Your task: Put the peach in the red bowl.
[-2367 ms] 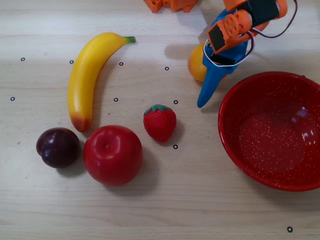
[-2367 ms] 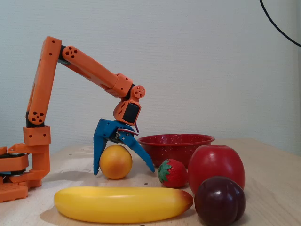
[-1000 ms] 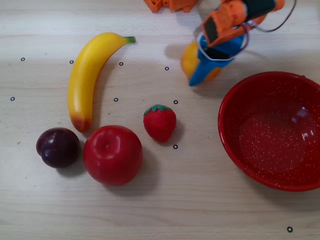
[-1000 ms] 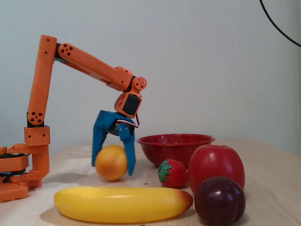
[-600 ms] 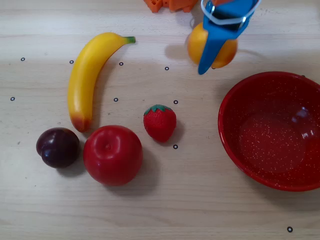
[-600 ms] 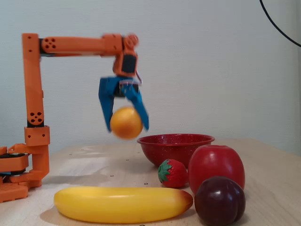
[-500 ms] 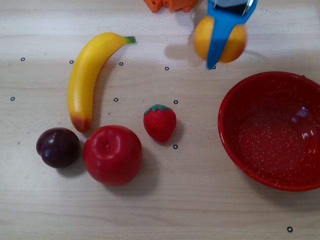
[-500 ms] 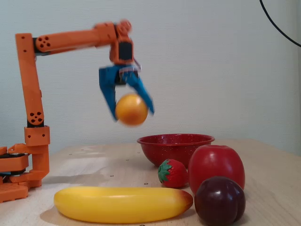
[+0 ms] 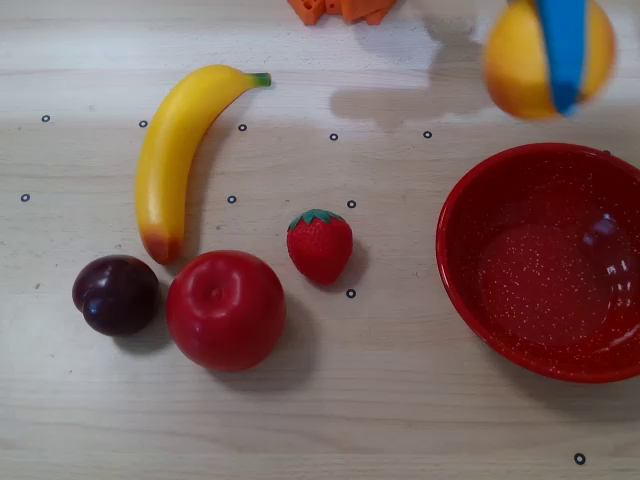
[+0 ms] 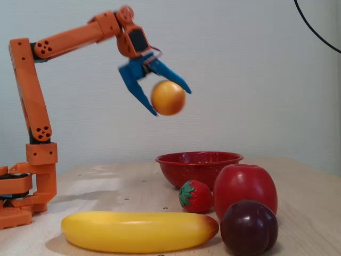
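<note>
Peach handling: likely light, hard and smooth plastic, so it could slip or roll; best pinched across its widest middle, as the blue fingers appear to do
Peach look: small round ball, yellow shading to orange, blurred in both views
Peach place: the peach (image 10: 168,98) is high in the air, well above the table; the overhead view puts it just beyond the rim of the red bowl (image 9: 460,200), not yet over its hollow
Jaws: the gripper (image 10: 169,99) is closed partway around the peach, one finger on either side
Bowl: empty, upright, glossy with white speckles
Next: carry it over the bowl, lower it, then release
</note>
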You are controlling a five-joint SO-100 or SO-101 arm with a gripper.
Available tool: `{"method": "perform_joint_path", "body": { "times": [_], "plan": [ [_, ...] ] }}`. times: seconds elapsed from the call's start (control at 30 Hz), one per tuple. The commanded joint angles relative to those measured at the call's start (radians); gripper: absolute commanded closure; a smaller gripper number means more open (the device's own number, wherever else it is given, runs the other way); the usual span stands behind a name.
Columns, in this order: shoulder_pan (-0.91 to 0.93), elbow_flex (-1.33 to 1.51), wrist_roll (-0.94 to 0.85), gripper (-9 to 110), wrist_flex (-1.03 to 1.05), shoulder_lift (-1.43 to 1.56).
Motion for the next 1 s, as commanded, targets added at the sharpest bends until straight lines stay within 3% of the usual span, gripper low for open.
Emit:
{"method": "perform_joint_path", "body": {
  "times": [0.0, 0.13, 0.33, 0.63, 0.9, 0.97],
  "plan": [
    [0.031, 0.002, 0.081, 101, -0.232, 0.057],
    [0.051, 0.1, 0.195, 101, -0.491, 0.034],
    [0.058, 0.144, 0.282, 101, -0.632, -0.052],
    [0.052, 0.288, 0.422, 71, -0.816, -0.133],
    [0.029, 0.4, 0.471, 67, -0.919, -0.173],
    [0.026, 0.407, 0.476, 60, -0.92, -0.178]
  ]
}}
